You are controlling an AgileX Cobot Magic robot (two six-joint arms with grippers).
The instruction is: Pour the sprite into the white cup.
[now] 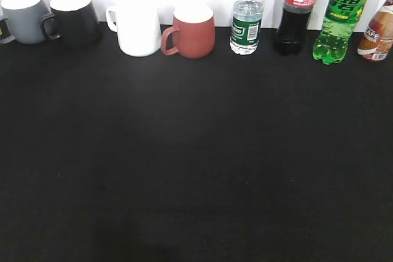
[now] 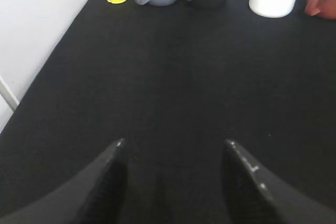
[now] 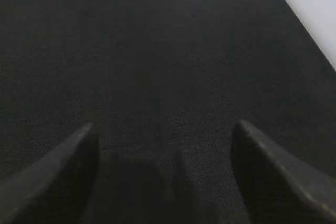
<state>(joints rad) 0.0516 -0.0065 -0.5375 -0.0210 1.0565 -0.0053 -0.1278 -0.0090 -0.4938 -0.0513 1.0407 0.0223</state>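
Black cloth lies bare under both wrist cameras — the left gripper [image 2: 174, 145] and right gripper [image 3: 164, 127] hover well above it with jaws partly open and wide open respectively and nothing between them, likely readied for a reach. Farther back, along the wall, the white cup [image 1: 137, 27] stands upright beside a reddish-brown mug [image 1: 190, 31]. The sprite [image 1: 342, 18] stands upright well to the right — both untouched.

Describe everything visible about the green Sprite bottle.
The Sprite bottle is tall, translucent bright-green plastic with a green-and-yellow label and a lobed base. It stands upright at the back of the black table, against the white wall, between the cola bottle and a brown bottle. Its top is cropped. No gripper touches it.
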